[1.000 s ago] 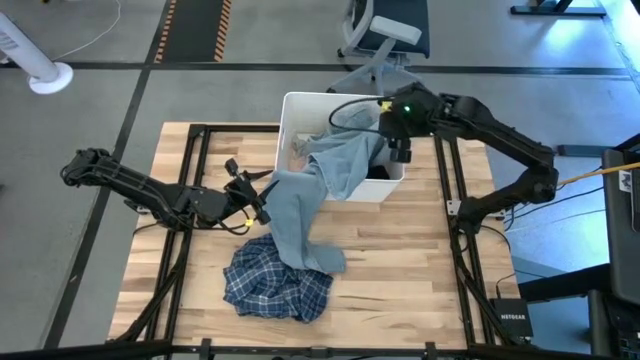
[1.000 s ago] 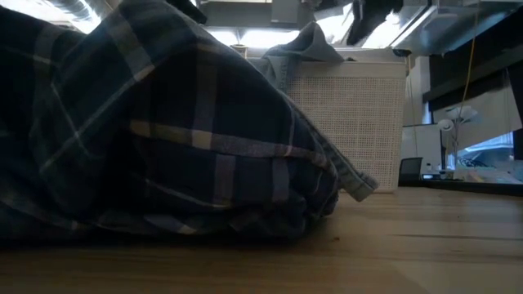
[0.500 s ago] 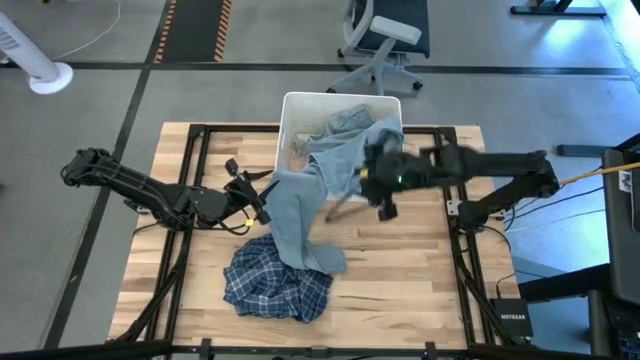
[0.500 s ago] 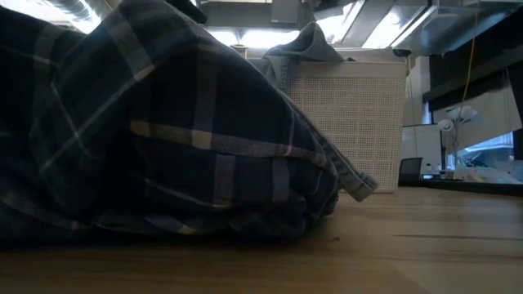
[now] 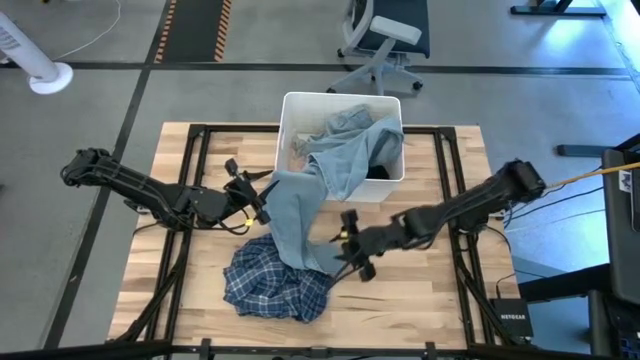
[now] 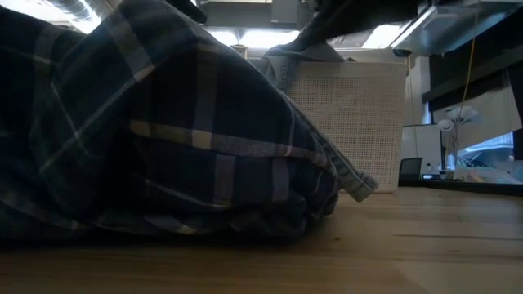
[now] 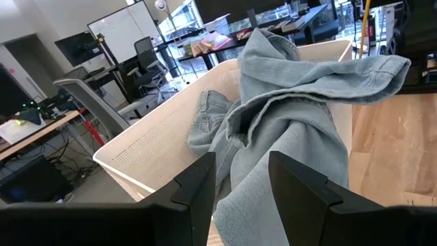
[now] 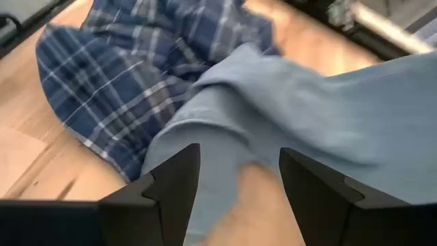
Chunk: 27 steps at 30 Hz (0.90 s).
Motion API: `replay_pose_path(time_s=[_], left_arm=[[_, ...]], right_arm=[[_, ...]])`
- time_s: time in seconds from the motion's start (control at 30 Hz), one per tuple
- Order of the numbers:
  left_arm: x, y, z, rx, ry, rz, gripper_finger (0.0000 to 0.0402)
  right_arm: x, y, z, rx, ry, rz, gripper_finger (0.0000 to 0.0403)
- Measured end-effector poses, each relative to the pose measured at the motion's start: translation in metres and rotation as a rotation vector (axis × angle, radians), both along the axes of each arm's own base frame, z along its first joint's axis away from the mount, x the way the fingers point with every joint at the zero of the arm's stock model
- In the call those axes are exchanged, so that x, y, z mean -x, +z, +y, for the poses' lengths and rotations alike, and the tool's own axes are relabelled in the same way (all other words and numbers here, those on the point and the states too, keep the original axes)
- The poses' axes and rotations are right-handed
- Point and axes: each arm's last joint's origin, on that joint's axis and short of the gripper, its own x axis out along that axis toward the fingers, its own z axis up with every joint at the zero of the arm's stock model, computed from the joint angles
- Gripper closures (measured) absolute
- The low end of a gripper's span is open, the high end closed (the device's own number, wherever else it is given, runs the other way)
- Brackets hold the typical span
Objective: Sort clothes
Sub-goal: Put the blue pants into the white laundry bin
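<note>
High view: right end effector (image 5: 347,247) open, above grey-blue shirt (image 5: 300,215); left undetermined.

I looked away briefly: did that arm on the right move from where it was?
Yes. The right gripper left the white bin and came down the table to the grey-blue shirt.

1. The large grey-blue fabric shirt (image 5: 305,205) hangs out of the white rectangular plastic bin (image 5: 286,125) and runs down across the middle of the wooden table (image 5: 420,290), blocking any straight crossing there.
2. The crumpled blue-and-white plaid shirt (image 5: 275,282) fills the front middle, touching the grey-blue shirt's lower end.
3. The right gripper (image 5: 350,246), fingers parted, is above that lower end; bare wood lies open behind it on the right.
4. The left gripper (image 5: 255,203), fingers apart, looks pressed close to the hanging fabric, perhaps touching.
5. The front left corner is bare.
</note>
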Motion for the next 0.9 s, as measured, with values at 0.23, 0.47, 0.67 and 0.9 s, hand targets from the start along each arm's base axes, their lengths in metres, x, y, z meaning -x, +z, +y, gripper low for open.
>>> replay_pose_path(time_s=[0.23, 0.47, 0.67, 0.9], left_arm=[[0.0, 0.0, 0.0, 0.0, 0.0, 0.002, 0.027], [0.0, 0.0, 0.0, 0.0, 0.0, 0.003, 0.027], [0.0, 0.0, 0.0, -0.001, 0.0, 0.005, 0.027], [0.0, 0.0, 0.0, -0.002, 0.0, 0.004, 0.027]], right_arm=[[-0.023, -0.05, 0.026, -0.039, 0.011, 0.039, 0.0182], [-0.029, -0.065, 0.031, -0.125, -0.057, 0.066, 0.0182], [-0.034, -0.073, 0.035, -0.126, -0.09, 0.03, 0.0182], [-0.041, -0.097, 0.036, -0.033, -0.18, 0.017, 0.0182]])
